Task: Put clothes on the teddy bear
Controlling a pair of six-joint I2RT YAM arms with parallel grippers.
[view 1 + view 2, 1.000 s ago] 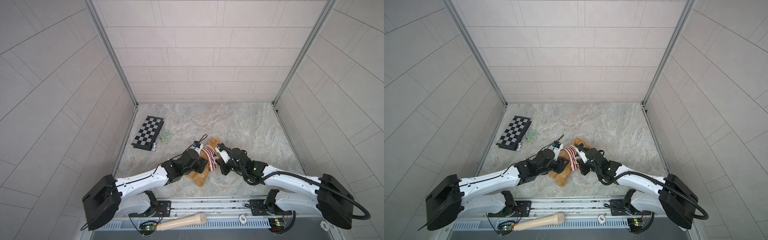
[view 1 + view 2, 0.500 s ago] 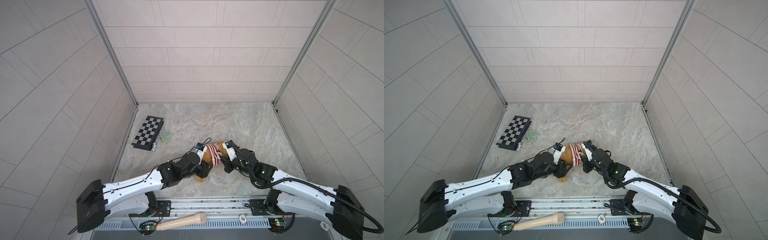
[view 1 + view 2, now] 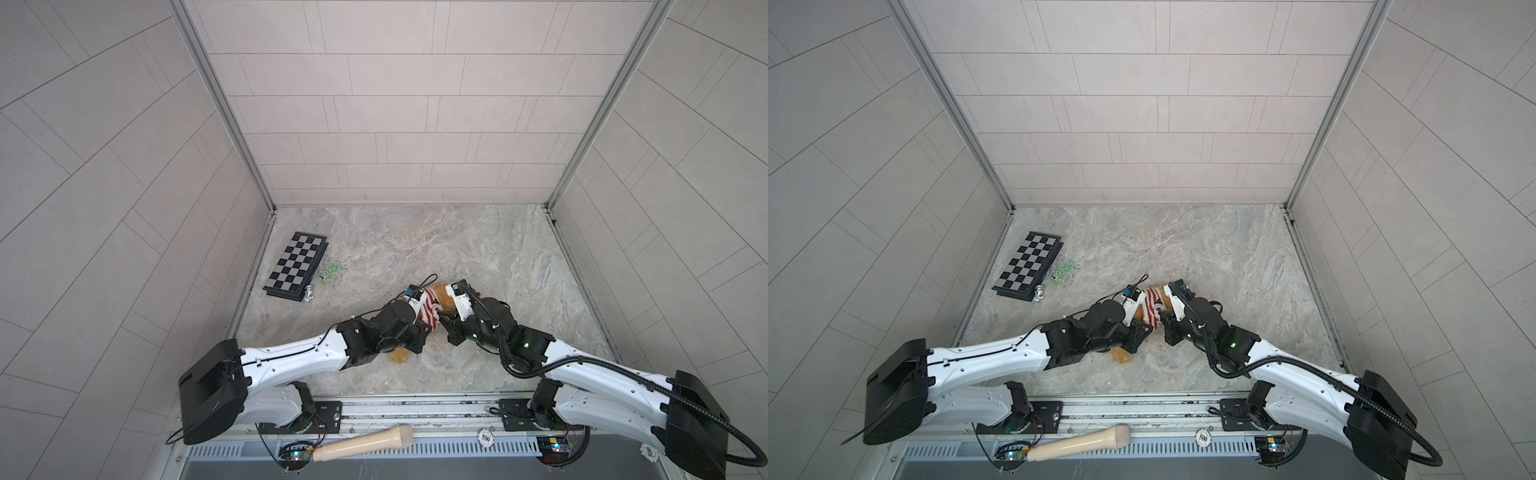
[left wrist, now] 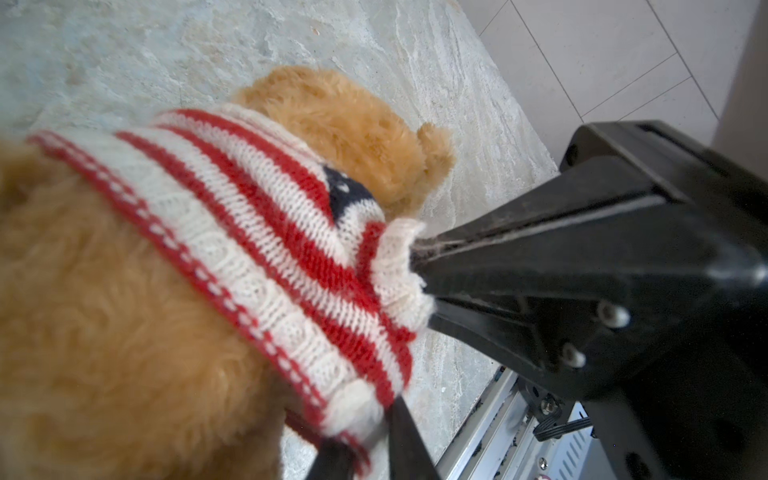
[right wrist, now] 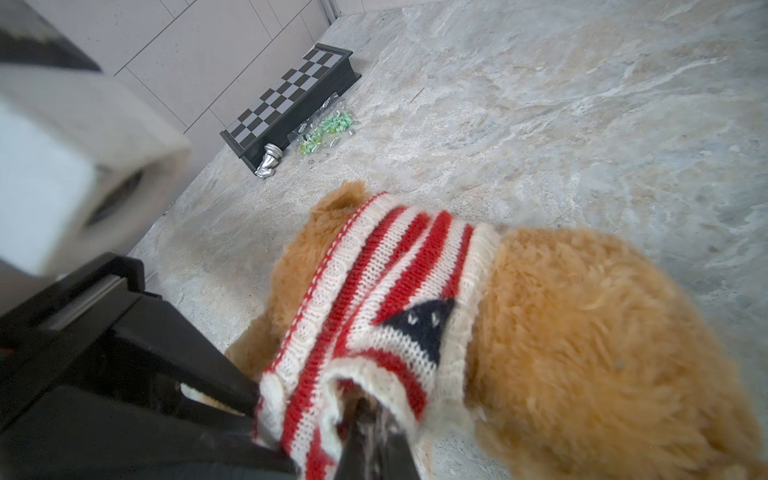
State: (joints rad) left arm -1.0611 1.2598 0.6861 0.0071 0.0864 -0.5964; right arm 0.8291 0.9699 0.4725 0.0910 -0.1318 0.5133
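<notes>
Change: compared with a second earlier, the left gripper (image 4: 365,444) had narrowed its jaws onto the knit, and less of the bear's body showed past the left arm in both top views.
Left gripper: its jaws pinched the ribbed hem of the sweater (image 4: 257,232), with fabric caught between the dark fingers.
Right gripper (image 5: 370,440): its jaws were pressed together on a white cuff edge of the sweater, a short gap from the left gripper's tips.
Teddy bear (image 5: 582,332): it lay between the two grippers and just beyond their fingertips, over the marble table (image 3: 457,241). One golden-brown limb poked out under the left gripper's wrist.
Sweater: red and white stripes with a small navy patch, bunched as a band around the bear, with fur showing on both sides of it.
Chessboard (image 3: 296,266): it sat well apart from the left gripper, out toward the left wall.
Chess piece (image 3: 308,294): silver, it lay touching the board's near corner.
Green bits (image 3: 330,272): a small scatter just beside the board, on the side nearer the grippers.
Beige handle (image 3: 365,442): it lay on the front rail, well behind both grippers.
</notes>
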